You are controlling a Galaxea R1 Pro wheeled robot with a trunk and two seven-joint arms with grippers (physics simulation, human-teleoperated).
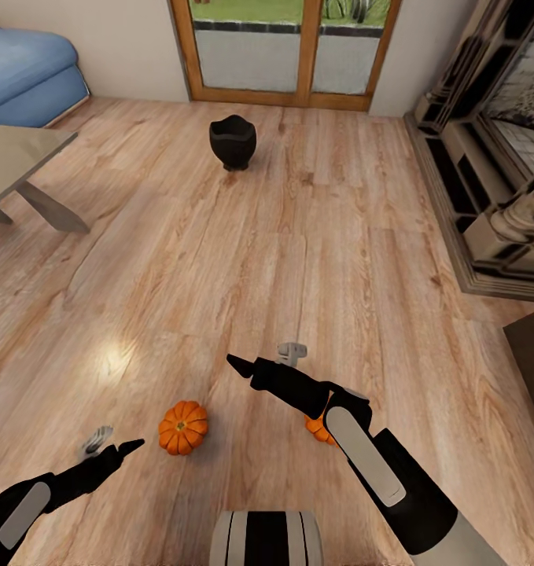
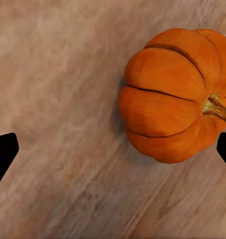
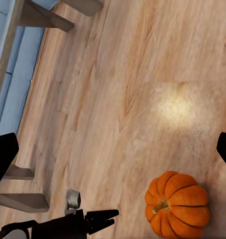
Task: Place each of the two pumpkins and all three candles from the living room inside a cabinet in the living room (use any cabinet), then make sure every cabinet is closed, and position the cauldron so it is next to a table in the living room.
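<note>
Head view: wooden floor (image 1: 314, 236), with the grey table (image 1: 15, 157) at 10 o'clock and the black cauldron (image 1: 233, 141) standing at 12 o'clock. One orange pumpkin (image 1: 182, 427) lies on the floor at 7 o'clock, just beside the left gripper (image 1: 113, 446), whose fingers are spread and empty. Another pumpkin (image 1: 317, 428) peeks out beneath the right gripper (image 1: 263, 358), likewise spread and empty.

We see a light wood-plank floor (image 1: 298, 259) carrying everything here. Near its nearest edge sits a ribbed orange pumpkin (image 1: 182, 427), upright with its stem up, and just to the right a second pumpkin (image 1: 317, 428) lies mostly hidden behind an arm. Toward the far edge, before the glass doors, a black cauldron (image 1: 233, 142) stands on the planks. At the left edge the grey coffee table (image 1: 15, 149) rests on angled legs, with a blue sofa (image 1: 27, 75) in the far left corner. A fireplace surround (image 1: 487, 173) meets the right edge.
</note>
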